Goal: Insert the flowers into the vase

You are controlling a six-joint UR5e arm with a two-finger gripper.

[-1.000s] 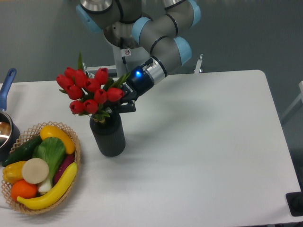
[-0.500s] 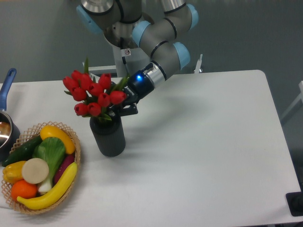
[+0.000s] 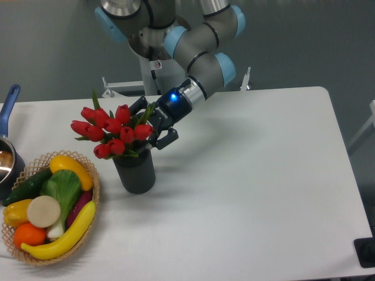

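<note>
A robotics lab: a grey-and-blue jointed industrial arm (image 3: 196,44) stands at a plain white rectangular table (image 3: 263,187) before a bare grey wall (image 3: 304,41).

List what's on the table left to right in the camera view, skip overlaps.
Pot → basket of vegetables → vase with the flowers in its mouth → gripper right behind the blooms.

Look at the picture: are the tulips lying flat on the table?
No. The tulips stand in the mouth of the vase, with the gripper beside them.
</note>
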